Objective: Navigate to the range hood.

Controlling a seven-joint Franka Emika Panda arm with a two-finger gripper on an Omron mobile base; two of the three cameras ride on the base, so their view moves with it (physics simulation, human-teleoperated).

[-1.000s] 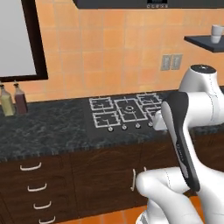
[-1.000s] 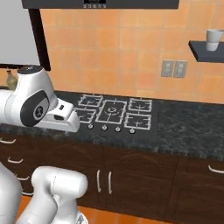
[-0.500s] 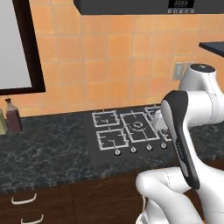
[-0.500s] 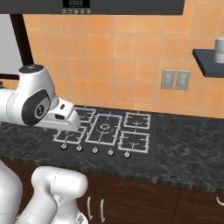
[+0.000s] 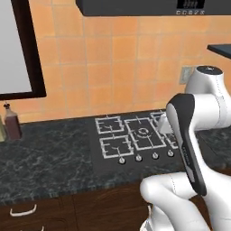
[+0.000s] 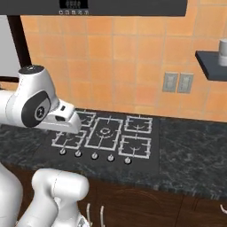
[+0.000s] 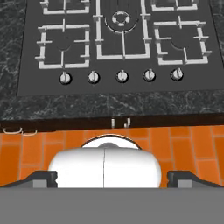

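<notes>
Nearly there, by my reading: the range hood spans the top edge, directly above the cooktop, which sits centred in the tabletop. Only a final closing-in looks left. Hand: two fingertips well apart, released, grasping nothing.

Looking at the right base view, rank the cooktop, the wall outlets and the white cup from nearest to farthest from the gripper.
1. Cooktop: on the counter, in front of the gripper, whose fingers are spread apart.
2. Wall outlets: on the orange tiles, to the right behind the cooktop.
3. White cup: on the dark shelf at the far right edge, higher up.
</notes>
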